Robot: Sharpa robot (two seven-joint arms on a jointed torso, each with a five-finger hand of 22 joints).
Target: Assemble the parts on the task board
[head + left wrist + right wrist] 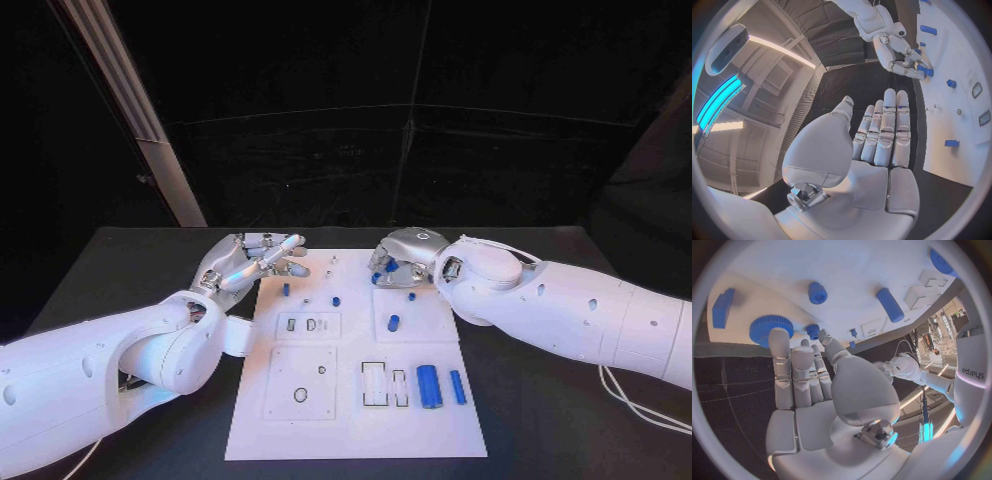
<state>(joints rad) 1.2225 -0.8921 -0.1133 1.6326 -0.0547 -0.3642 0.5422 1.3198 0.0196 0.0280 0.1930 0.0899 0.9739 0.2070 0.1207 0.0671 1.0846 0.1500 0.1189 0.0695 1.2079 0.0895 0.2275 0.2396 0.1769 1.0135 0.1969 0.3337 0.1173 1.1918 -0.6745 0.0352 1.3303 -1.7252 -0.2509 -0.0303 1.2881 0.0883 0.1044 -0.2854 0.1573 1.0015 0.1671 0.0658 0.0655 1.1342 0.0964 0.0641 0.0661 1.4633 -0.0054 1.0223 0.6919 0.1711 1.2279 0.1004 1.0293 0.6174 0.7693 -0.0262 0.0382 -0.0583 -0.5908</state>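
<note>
Head view: I saw the task board (353, 420) lying between my two hands, its far edge level with both of them.
Left hand: my left hand (261, 258) hung over the board's far left corner; its fingers (887, 132) were straight, side by side and apart from the thumb, grasping nothing.
Right hand: my right hand (405, 258) sat over the board's far right part, fingers (792, 375) stretched toward a blue gear (771, 329). One fingertip lay against the gear's rim; I could not tell whether anything was pinched, so its state stayed unclear to me.
Parts near right hand: a small blue peg (394, 323) stood just on my side of it.
Parts well away from both hands: a thick blue cylinder (428, 385) and a slimmer blue bar (457, 387) lay side by side near the board's close right edge.
</note>
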